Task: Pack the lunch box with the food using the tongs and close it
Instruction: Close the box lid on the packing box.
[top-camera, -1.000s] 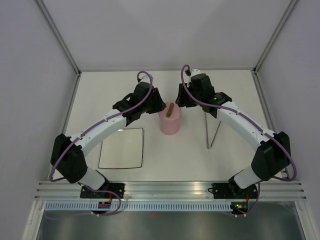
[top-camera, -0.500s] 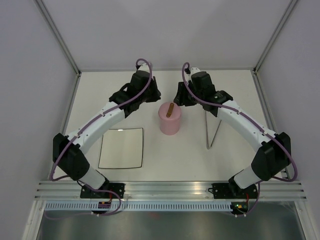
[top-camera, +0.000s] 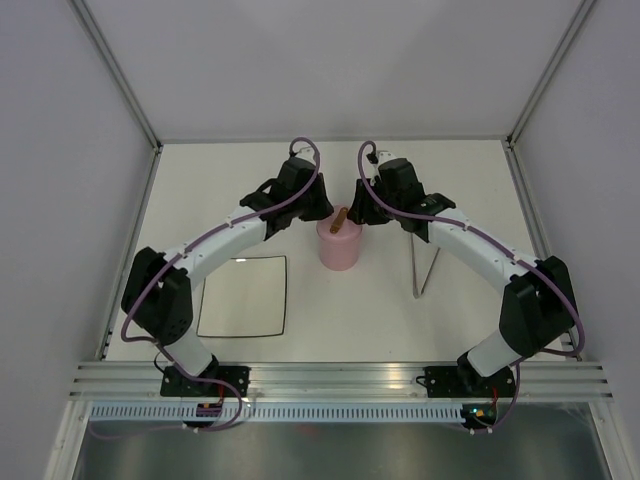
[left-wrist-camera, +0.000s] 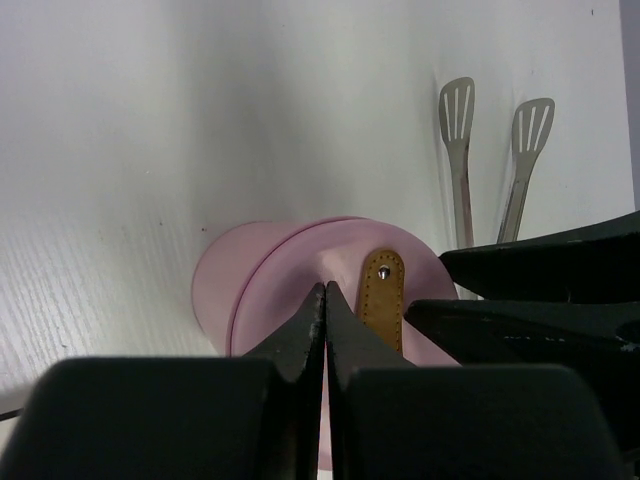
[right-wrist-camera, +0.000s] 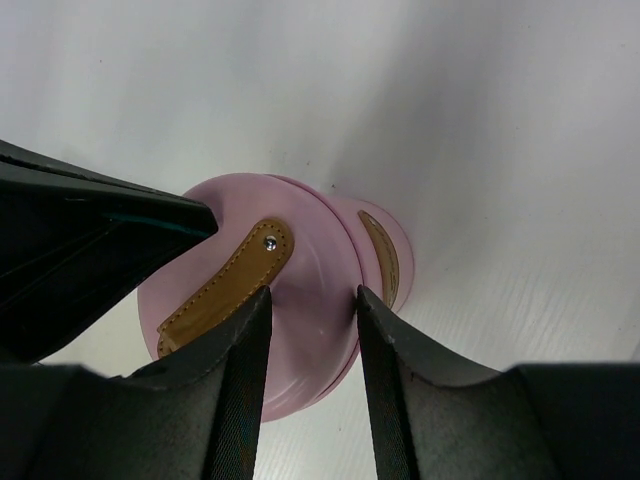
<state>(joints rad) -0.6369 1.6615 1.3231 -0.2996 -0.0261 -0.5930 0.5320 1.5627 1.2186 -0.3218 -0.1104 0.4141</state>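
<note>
Showing left pincer (left-wrist-camera: 325, 292) newly snapped shut by the brown handle (left-wrist-camera: 382, 298) of the lid (left-wrist-camera: 422, 258), right pincer (right-wrist-camera: 313, 292) part-open and narrowing over the capped lunch box (top-camera: 339, 252); closing probably almost done.

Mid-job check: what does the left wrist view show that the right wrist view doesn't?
Only the left wrist view: the tongs lying on the table beyond the lunch box. Only the right wrist view: a second brown strip on the box's side. Both: the pink lunch box with its lid on, the brown lid handle, the left claw shut, and the right claw with jaws apart over the lid.
</note>
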